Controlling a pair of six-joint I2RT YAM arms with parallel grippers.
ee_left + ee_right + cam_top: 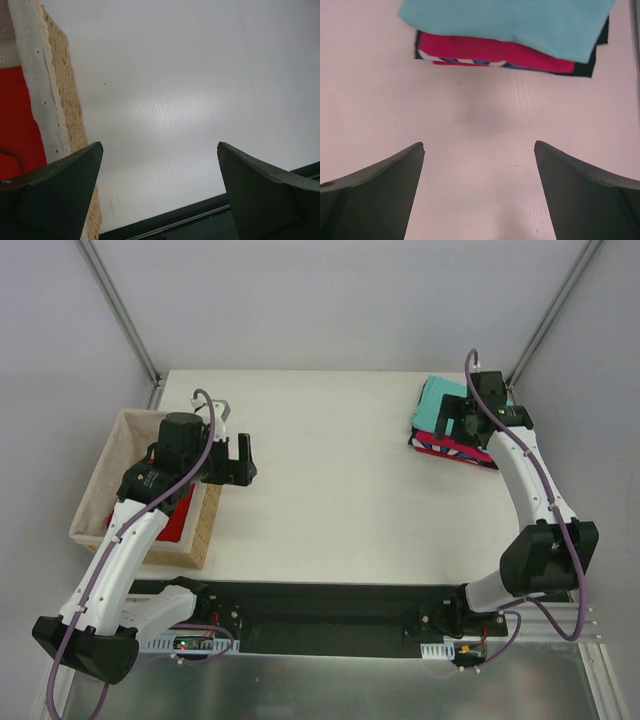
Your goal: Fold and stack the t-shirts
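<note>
Both empty, mid-task.
Holds left end effector (160, 150) wide open by basket (62, 90), likely for red t-shirt (15, 115); right end effector (479, 147) equally open, facing folded stack (510, 25).

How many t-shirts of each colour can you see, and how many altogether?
Red t-shirt, in the wicker basket: 1
Teal t-shirt, on top of the others: 1
Magenta-pink t-shirt, under the teal: 1
Black t-shirt, at the bottom: 1
Total: 4
A blue-and-white striped edge under the pink may be a print or another shirt; I cannot tell.
</note>
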